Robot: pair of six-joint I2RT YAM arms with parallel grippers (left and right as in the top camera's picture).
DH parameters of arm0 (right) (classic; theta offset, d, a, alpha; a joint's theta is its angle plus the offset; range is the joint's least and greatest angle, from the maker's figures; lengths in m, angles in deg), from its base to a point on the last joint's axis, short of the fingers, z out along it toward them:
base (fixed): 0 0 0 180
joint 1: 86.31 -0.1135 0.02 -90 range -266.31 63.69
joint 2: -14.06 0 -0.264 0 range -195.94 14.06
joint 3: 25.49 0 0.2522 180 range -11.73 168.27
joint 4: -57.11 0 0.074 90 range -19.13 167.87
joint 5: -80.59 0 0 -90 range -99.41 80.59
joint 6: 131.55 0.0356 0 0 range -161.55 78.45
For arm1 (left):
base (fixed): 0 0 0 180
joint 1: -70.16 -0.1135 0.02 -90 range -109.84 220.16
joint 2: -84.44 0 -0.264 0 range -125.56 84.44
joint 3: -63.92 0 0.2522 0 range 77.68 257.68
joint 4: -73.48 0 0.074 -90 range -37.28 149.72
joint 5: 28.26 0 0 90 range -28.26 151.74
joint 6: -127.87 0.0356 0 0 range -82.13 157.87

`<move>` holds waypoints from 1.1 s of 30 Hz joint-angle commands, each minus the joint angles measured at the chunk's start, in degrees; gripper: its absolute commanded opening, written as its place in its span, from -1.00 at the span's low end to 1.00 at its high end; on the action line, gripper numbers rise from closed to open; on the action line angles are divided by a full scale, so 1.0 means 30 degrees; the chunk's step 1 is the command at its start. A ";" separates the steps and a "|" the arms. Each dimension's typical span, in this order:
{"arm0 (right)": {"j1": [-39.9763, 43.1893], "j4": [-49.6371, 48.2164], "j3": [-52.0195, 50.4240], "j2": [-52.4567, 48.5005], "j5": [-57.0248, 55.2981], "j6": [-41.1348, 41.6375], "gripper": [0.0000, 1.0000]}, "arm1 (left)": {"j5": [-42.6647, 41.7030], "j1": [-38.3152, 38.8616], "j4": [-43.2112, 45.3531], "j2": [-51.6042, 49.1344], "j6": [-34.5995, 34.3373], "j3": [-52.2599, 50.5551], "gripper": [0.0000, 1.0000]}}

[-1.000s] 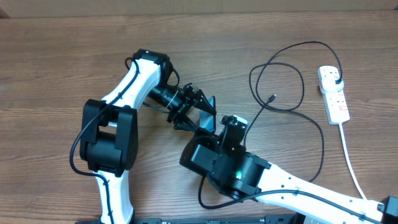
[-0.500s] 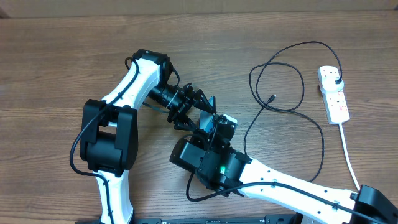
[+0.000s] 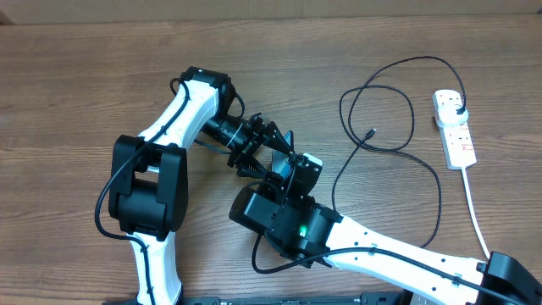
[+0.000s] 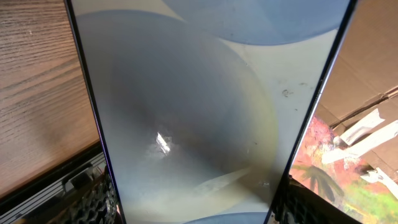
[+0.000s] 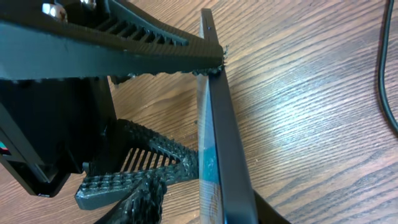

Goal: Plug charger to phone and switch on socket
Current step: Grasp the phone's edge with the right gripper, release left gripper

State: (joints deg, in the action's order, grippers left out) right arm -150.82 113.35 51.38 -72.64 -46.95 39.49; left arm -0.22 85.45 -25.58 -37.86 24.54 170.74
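Observation:
The phone (image 3: pixel 286 140) stands on its edge above mid-table, and my left gripper (image 3: pixel 273 152) is shut on it. Its pale screen (image 4: pixel 199 112) fills the left wrist view between the toothed fingers (image 4: pixel 87 199). My right gripper (image 5: pixel 211 208) straddles the phone's near end (image 5: pixel 224 143). One finger lies against the phone's back, while the other stands a little off the screen. The charger is a black cable (image 3: pixel 398 93) looping at the right. Its connector tip (image 3: pixel 373 132) lies loose on the wood and its plug (image 3: pixel 457 106) sits in the white socket (image 3: pixel 455 127).
The socket's thick white cord (image 3: pixel 474 203) runs down toward the right front corner. A stretch of the black cable (image 5: pixel 385 93) crosses the right edge of the right wrist view. The left arm's body (image 3: pixel 148 182) stands at the lower left.
My right arm has slid left and forward up to the phone, and its jaws have narrowed around the phone's end. The left arm and the phone have stayed put.

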 commanded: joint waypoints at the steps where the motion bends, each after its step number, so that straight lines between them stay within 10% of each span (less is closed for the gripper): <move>1: 0.0313 -0.0117 0.0415 -0.0226 -0.0612 0.0044 -0.33 | -0.0874 0.0036 -0.0058 -0.0022 0.0007 0.0466 0.38; 33: 0.1013 -0.0583 0.0415 -0.1027 -0.0255 -0.0029 -0.89 | -0.0867 0.0036 -0.0051 -0.0022 0.0015 0.0466 0.39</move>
State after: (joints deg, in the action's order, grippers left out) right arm -147.91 111.84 51.38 -75.55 -47.15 39.53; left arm -0.22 85.45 -25.53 -37.86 24.54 170.74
